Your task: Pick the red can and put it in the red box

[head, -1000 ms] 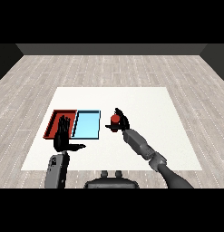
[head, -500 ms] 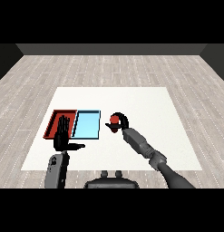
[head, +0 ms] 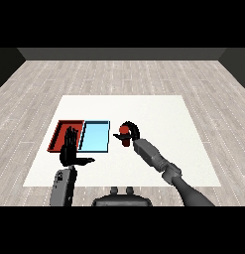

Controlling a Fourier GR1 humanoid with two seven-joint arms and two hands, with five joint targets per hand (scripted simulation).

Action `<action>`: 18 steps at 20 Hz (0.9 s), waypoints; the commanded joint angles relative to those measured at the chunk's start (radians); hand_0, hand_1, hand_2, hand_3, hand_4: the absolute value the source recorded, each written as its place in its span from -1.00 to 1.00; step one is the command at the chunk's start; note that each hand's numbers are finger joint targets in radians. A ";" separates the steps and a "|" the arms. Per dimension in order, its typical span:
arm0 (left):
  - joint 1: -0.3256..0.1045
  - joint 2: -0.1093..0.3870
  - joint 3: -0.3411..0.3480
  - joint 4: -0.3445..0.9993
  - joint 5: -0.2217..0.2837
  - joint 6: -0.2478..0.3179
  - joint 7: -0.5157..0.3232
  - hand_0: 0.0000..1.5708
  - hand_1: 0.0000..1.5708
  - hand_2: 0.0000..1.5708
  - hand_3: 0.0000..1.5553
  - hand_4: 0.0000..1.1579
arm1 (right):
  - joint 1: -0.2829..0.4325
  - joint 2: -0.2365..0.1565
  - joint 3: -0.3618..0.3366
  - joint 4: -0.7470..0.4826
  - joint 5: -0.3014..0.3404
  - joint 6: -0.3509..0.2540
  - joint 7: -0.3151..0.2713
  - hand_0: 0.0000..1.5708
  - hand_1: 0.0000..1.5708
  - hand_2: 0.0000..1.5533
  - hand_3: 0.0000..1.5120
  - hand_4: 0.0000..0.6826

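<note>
The red can (head: 125, 134) stands on the white table just right of the light blue tray (head: 95, 136). My right hand (head: 132, 129) is curled round the can from behind and the right, with the thumb across its front, so the can's top and base show. The red tray (head: 62, 132) lies at the left, side by side with the blue one. My left hand (head: 71, 150) is raised over the near edge of the red tray, fingers straight and upright, thumb out to the right, holding nothing.
The white table (head: 158, 114) spreads wide to the right and behind the trays. Grey wooden floor (head: 119, 74) surrounds it. My right forearm (head: 156, 158) crosses the table from the lower right.
My right hand has curled further round the red can. The left hand has stayed in place.
</note>
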 commanded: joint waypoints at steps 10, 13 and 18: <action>-0.020 -0.009 -0.011 0.105 -0.033 -0.015 -0.092 -1.00 -1.00 -1.00 -1.00 -1.00 | -0.017 0.003 -0.070 -0.110 0.046 -0.099 -0.107 0.97 0.97 0.88 0.83 0.70; 0.016 -0.010 -0.038 -0.016 -0.045 0.017 0.012 -1.00 -1.00 -1.00 -1.00 -1.00 | 0.010 -0.055 -0.092 -0.214 0.121 -0.113 -0.065 0.93 0.93 0.88 0.83 0.78; -0.033 -0.009 -0.080 -0.052 -0.020 -0.019 0.088 -1.00 -1.00 -1.00 -1.00 -1.00 | 0.105 -0.159 -0.103 -0.417 0.152 -0.096 -0.105 0.93 0.93 0.89 0.86 0.88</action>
